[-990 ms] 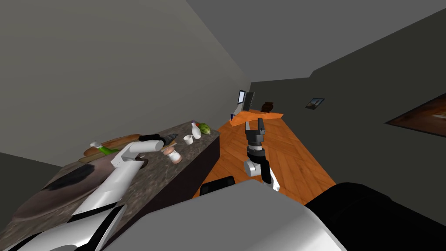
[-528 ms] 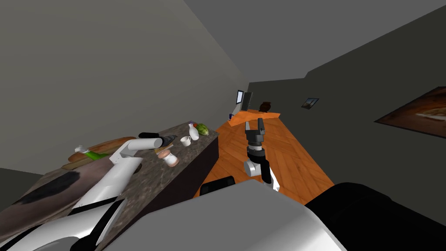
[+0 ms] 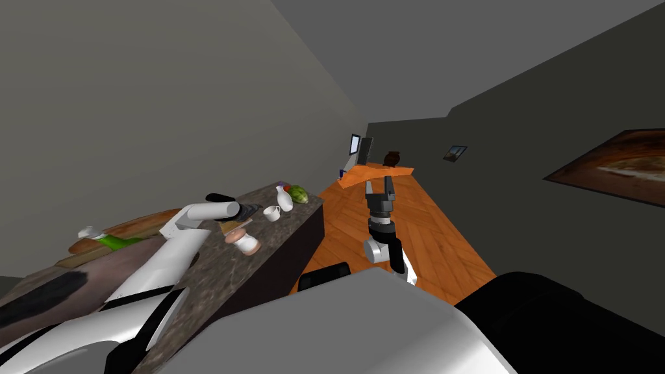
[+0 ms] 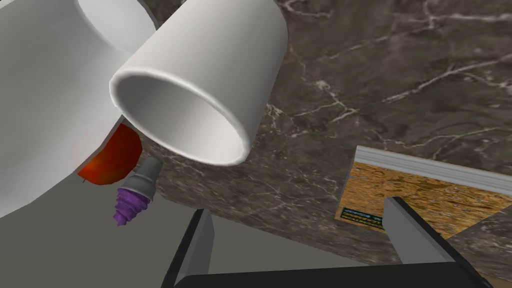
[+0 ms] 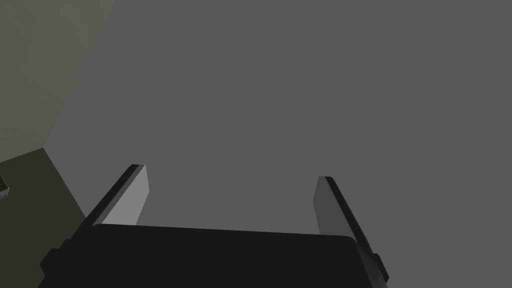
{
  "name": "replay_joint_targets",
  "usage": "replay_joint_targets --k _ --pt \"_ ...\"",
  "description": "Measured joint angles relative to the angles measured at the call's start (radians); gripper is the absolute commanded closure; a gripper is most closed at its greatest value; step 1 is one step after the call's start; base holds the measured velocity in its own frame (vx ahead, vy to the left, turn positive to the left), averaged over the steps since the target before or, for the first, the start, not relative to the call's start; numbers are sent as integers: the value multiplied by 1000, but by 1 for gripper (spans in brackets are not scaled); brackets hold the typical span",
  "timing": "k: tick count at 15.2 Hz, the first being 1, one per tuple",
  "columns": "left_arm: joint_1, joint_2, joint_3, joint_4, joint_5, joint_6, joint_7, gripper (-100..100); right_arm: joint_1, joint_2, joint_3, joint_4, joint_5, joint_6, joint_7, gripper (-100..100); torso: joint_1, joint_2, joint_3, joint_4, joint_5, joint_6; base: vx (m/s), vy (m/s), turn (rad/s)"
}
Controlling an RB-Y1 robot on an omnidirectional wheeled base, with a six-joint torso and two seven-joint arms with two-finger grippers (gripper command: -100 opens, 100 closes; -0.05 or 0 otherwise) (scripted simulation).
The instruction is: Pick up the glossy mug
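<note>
Both jaws spread — left jaws near a white mug (image 4: 200,85), its inside plain white — on a marbled counter (image 4: 400,75).

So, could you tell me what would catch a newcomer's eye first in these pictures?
The white mug, looming just beyond the open left gripper on the dark marbled counter. Then the bright orange wooden floor, over which the right gripper stands raised and open.

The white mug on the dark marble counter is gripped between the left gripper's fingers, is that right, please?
Not quite: the white mug on the dark marble counter is not gripped. The left gripper is open and the mug lies beyond its fingertips, as the left wrist view shows.
</note>
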Motion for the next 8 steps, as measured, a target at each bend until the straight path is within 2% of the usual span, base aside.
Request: replay_joint_targets --k 5,8 --pt "-38 13 -7 48 17 97 -28 -100 0 0 0 0 0 0 0 0 0 -1 0 0 0 0 40 -18 -56" --pt "-67 24 -11 95 34 155 -54 -100 0 0 0 0 0 0 0 0 0 -1 0 0 0 0 40 -18 -71"
